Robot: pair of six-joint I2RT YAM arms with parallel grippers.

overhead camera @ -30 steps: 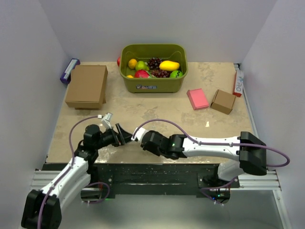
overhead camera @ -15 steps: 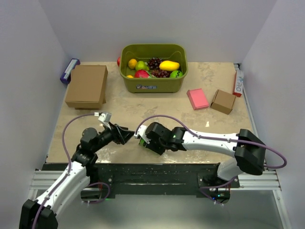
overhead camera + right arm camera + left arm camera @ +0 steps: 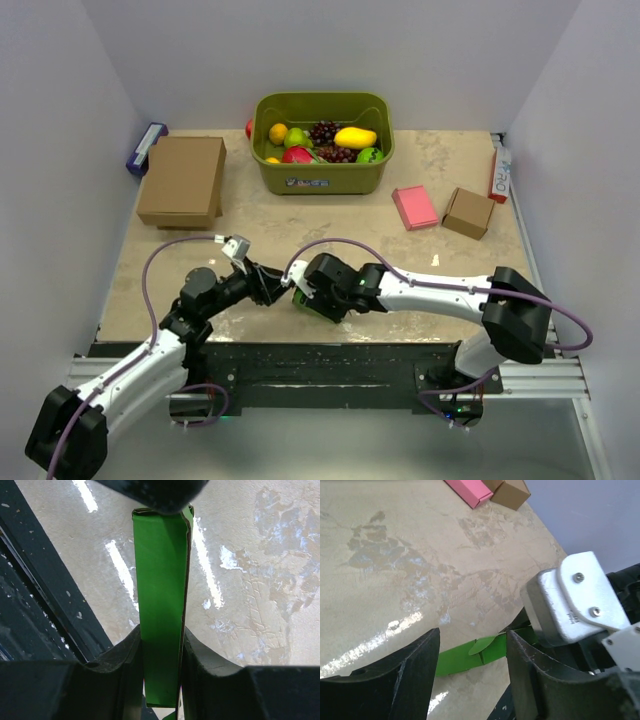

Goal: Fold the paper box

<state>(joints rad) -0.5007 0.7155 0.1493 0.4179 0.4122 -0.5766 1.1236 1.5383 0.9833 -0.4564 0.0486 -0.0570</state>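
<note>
The bright green paper box is a narrow folded block held edge-up just above the table near its front edge. My right gripper is shut on its near end, a finger pressed on each side. It shows as a small green patch in the top view under the right gripper. My left gripper is open, its two dark fingers spread either side of the box's free end with its rounded tab. In the top view the left gripper meets the right one head-on.
An olive bin of fruit stands at the back. A large brown cardboard box lies back left, a pink flat box and a small brown box back right. The black front rail runs just below the grippers.
My left gripper has moved right, up to the box's free end. My right wrist has dropped a little, the green box still in it.
</note>
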